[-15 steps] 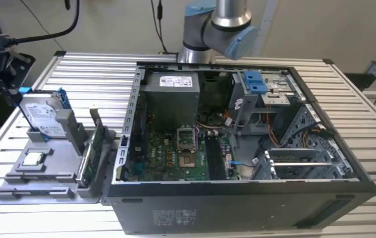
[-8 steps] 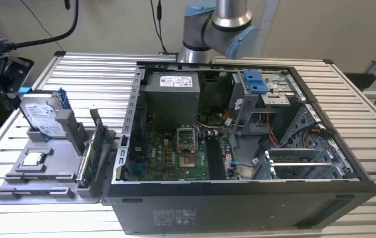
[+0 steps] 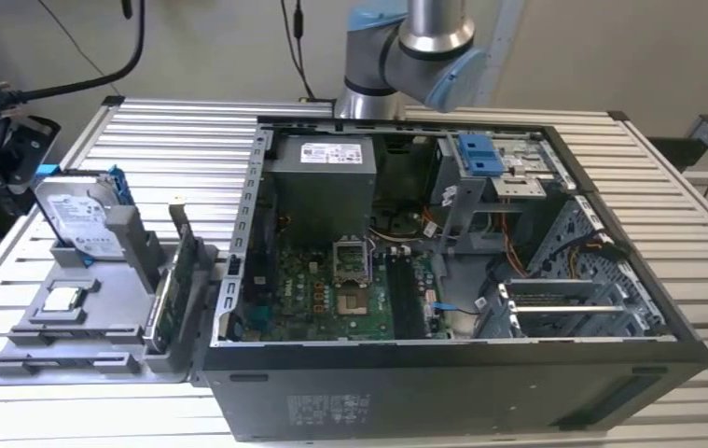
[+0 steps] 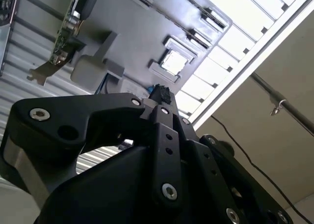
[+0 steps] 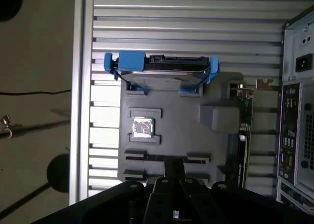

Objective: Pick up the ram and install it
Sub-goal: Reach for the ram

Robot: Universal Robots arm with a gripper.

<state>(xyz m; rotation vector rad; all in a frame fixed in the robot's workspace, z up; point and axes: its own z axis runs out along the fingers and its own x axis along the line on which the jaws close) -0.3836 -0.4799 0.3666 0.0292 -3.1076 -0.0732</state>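
The ram (image 5: 152,157) shows as a thin dark strip, edge-on, resting in the slotted holders at one end of the grey parts tray (image 5: 171,106). In the first wrist view my gripper (image 5: 174,167) hangs well above that end of the tray, its two fingers pressed together with nothing between them. In the second wrist view the gripper (image 4: 159,93) closes to a single dark tip over the tray (image 4: 132,33). The open computer case (image 3: 453,392) lies in the middle of the table, its motherboard's long dark memory slots (image 3: 404,289) exposed.
On the tray (image 3: 104,299) a hard drive (image 3: 80,215) stands in blue rails, a silver processor chip (image 3: 65,299) lies flat, and a green expansion card (image 3: 173,289) stands next to the case. The slatted table's edge and the floor (image 5: 34,111) are close beyond the tray.
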